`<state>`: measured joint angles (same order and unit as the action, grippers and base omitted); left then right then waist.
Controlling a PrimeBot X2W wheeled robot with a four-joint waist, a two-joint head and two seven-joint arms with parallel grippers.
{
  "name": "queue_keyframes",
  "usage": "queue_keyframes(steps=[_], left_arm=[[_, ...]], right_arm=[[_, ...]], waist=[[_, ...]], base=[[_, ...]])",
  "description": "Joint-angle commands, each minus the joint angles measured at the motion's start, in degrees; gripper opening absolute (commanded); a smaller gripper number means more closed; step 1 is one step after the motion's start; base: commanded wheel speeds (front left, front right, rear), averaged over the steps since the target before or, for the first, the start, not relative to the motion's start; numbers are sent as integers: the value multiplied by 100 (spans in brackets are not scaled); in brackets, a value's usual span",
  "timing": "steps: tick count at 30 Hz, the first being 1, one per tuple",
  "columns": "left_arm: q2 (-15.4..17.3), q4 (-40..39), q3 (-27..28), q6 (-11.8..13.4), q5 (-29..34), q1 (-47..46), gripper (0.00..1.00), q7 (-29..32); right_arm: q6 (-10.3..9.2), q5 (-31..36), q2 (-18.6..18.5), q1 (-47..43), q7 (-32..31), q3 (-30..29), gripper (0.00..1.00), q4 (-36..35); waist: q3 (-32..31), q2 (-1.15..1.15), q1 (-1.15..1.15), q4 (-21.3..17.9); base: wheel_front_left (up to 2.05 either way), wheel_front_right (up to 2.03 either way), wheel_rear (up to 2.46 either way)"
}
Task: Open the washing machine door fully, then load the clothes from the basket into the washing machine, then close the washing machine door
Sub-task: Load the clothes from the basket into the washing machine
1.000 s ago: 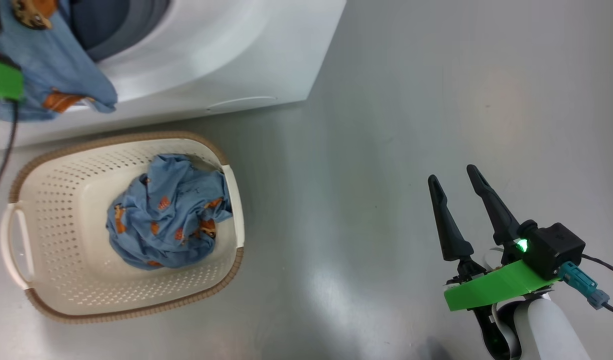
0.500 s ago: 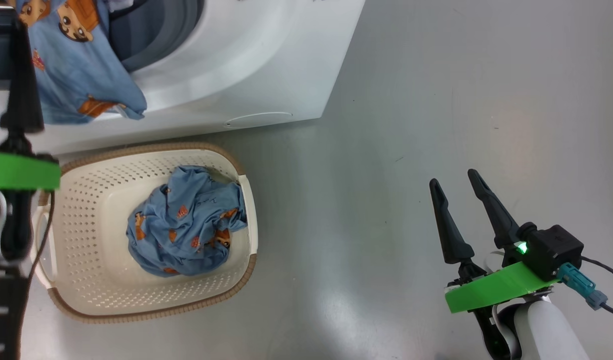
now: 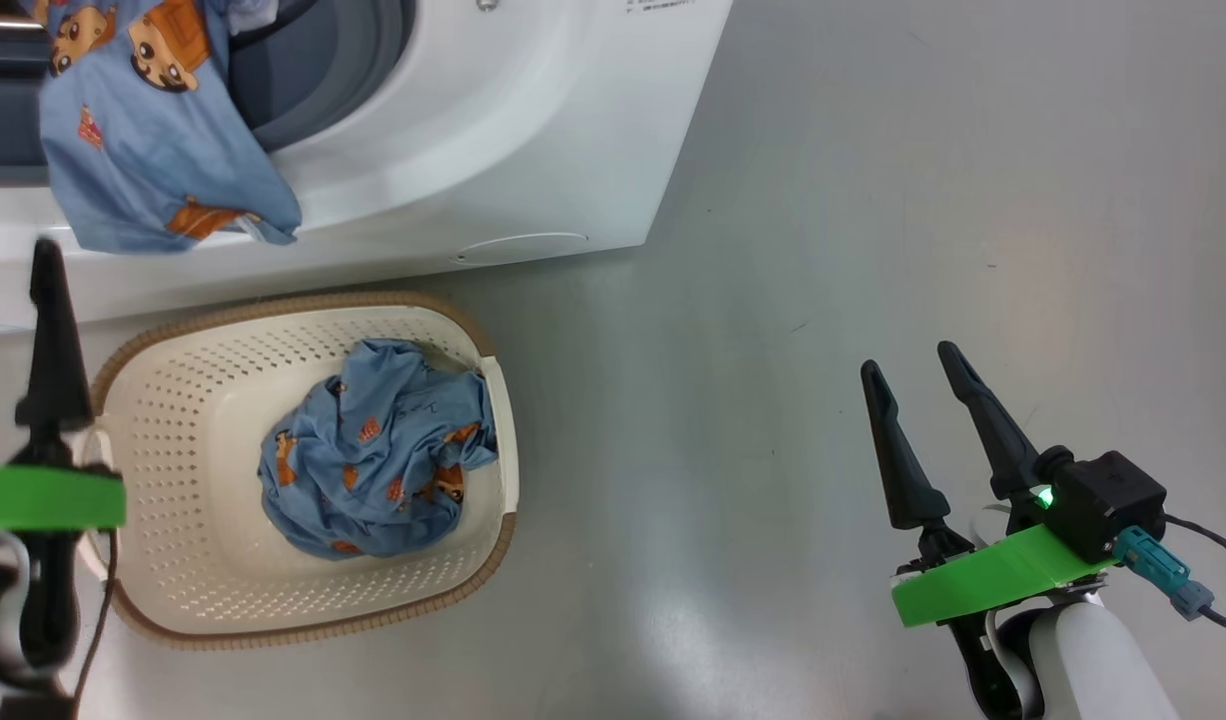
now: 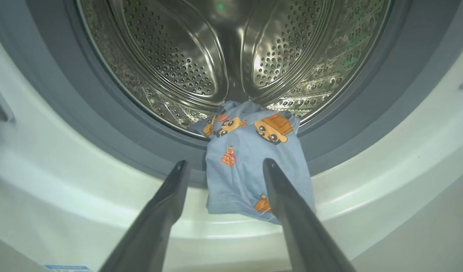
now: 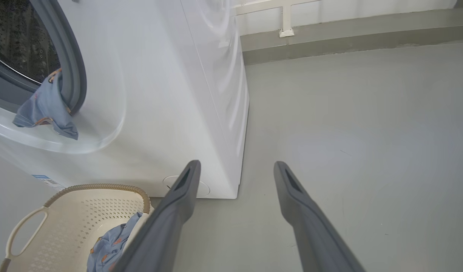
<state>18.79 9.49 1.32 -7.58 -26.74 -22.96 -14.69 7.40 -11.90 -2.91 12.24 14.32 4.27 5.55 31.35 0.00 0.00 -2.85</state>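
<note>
Clothes (image 3: 373,465) sit bundled in the basket (image 3: 173,400); 1 printed blue piece (image 4: 254,166) droops from the drum (image 4: 178,49) over the gasket (image 4: 103,124). Left gripper (image 4: 224,161) and right gripper (image 3: 905,356) gape empty; door not yet shut.

You see the right gripper (image 5: 236,163) with its two dark fingers spread wide and nothing between them, hanging over the grey floor (image 5: 348,132) near the front corner of the washing machine (image 5: 159,94). At the left of your view a blue garment (image 5: 46,109) droops out of the drum opening over the grey seal (image 5: 74,75). Below it stands the basket (image 5: 103,187) with more blue clothes (image 5: 110,245) inside.
</note>
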Motion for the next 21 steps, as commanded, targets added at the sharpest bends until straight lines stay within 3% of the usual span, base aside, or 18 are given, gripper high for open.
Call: queue_keyframes(steps=[1,21], left_arm=[[140,-115,341,9,51,235,100,-30],[-192,-195,713,9,333,1357,100,-30]], right_arm=[[9,57,3,-84,68,107,100,-112],[9,106,3,-76,68,43,100,-116]], waist=[[-12,0,0,7],[-71,0,0,44]], base=[[0,0,0],[0,0,0]])
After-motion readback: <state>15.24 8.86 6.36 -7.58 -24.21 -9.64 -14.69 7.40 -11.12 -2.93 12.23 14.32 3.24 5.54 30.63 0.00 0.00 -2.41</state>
